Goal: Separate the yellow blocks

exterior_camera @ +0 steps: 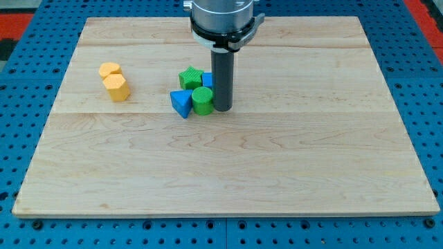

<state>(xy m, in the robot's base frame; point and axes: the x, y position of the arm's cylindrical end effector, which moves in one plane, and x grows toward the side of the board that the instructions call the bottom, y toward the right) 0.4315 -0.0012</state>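
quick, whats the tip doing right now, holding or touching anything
My tip: no gripper, holds nothing; it stands right beside the green round block, on the view's right, far from the two yellow blocks.

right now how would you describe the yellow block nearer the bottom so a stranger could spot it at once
Start at the wooden board and look to the view's left, well away from the green and blue cluster where my tip stands. Two yellow blocks touch there; the lower yellow block is the one nearer the view's bottom, slightly right of the upper yellow block.
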